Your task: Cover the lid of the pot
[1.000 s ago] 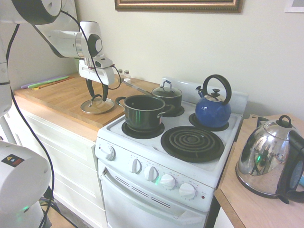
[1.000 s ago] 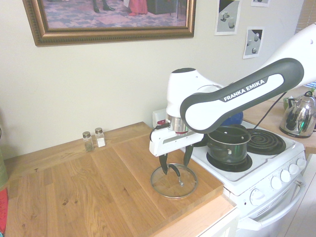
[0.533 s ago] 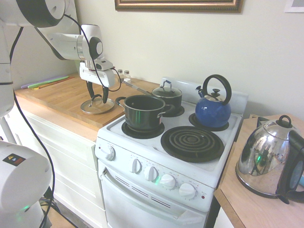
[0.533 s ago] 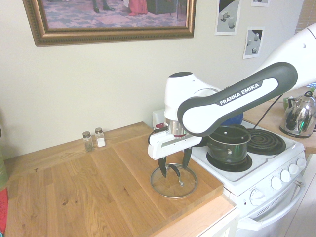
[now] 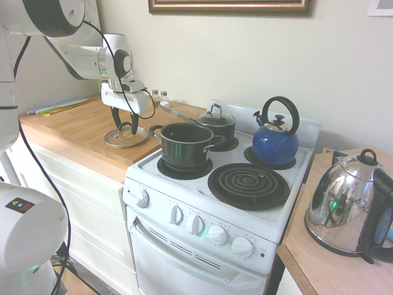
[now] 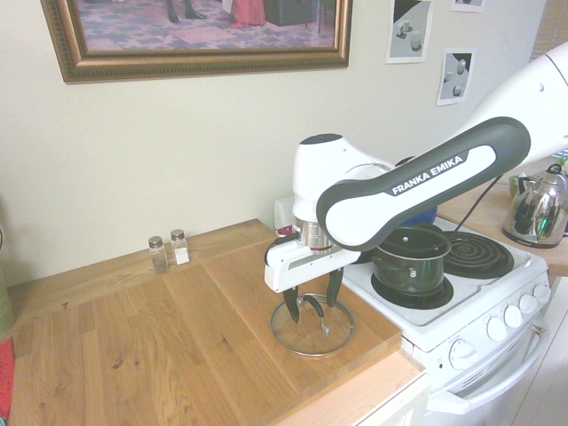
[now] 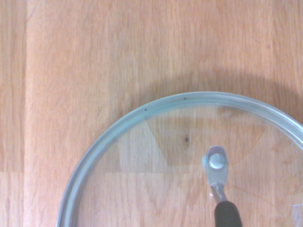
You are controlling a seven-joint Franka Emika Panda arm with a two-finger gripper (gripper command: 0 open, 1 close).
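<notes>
The lid (image 6: 312, 325) lies flat on the wooden counter (image 6: 133, 346), near its stove-side edge. The gripper (image 6: 312, 310) points straight down directly above it, fingers spread either side of the black loop handle (image 6: 311, 305). The pot (image 6: 409, 255) sits on the stove's near burner, just beyond that edge.

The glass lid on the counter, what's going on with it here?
The lid lies flat on the wooden counter beside the stove. The gripper points straight down over it, fingers open on either side of the lid's black loop handle, not closed on it. The pot sits uncovered on a front burner, so nothing has been lifted or placed yet.
</notes>
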